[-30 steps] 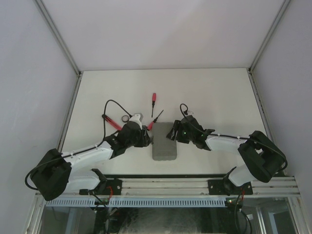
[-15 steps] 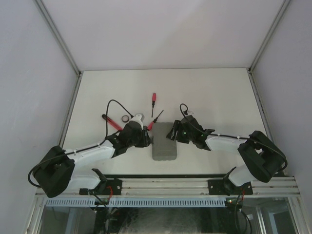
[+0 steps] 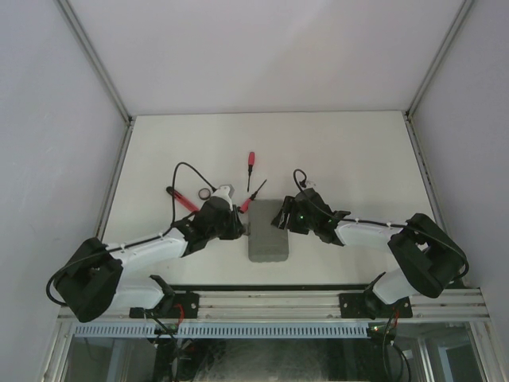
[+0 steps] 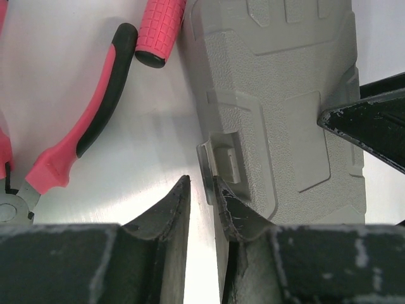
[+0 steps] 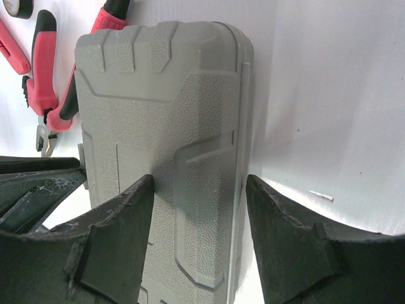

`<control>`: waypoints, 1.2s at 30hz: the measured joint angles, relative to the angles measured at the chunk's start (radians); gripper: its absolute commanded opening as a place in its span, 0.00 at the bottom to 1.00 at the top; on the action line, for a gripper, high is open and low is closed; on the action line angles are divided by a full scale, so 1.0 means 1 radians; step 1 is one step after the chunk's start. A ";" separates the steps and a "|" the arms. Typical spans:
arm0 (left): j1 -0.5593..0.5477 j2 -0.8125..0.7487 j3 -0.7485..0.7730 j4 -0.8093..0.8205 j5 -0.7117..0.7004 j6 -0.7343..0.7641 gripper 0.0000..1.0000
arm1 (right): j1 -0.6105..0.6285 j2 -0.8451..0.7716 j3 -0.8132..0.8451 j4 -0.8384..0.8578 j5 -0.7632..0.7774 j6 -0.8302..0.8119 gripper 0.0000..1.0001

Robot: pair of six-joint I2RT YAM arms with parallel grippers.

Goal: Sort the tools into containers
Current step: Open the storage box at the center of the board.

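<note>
**Inspector A:** State of the left gripper point(image 4: 201, 183)?

**Inspector B:** We find its jaws drawn to a narrow slit. The latch point(image 4: 223, 163) on the case point(image 4: 278, 95) has its lip in that slit, against the right-hand finger, with a sliver of light at the other. We judge that nothing is pinched yet.

**Inspector A:** And the right gripper point(image 5: 199, 180)?

**Inspector B:** Its jaws are wide. One finger lies over the lid and the other sits just beside the edge to its right. We see no firm hold and judge it to be placed as a brace.

**Inspector A:** Where are the tools?

**Inspector B:** All are outside the closed case. The pliers point(image 4: 82, 126) lie just left of the left gripper. A screwdriver point(image 4: 161, 28) handle lies ahead of them, close to the case's corner. Further ahead and to the left is the ring point(image 3: 204, 193).

**Inspector A:** What is the step in hand?

**Inspector B:** Unlatching, in our judgement; no sorting can begin until the case is open. We recommend seating the lip deep between the fingers before closing on it. The pull should go outward from the case, not upward. The brace should bear down so the case neither slides nor tips. The wrist must stay clear of the pliers' handle.
</note>
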 measured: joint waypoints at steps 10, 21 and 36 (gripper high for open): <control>0.008 0.039 0.001 -0.003 -0.003 0.000 0.22 | 0.001 0.003 0.000 0.002 0.000 0.000 0.58; 0.018 0.058 0.001 0.050 0.038 -0.021 0.24 | 0.006 0.012 0.007 0.005 0.000 0.000 0.58; 0.033 0.008 -0.039 0.131 0.064 -0.063 0.29 | 0.008 0.018 0.007 0.014 0.000 0.000 0.58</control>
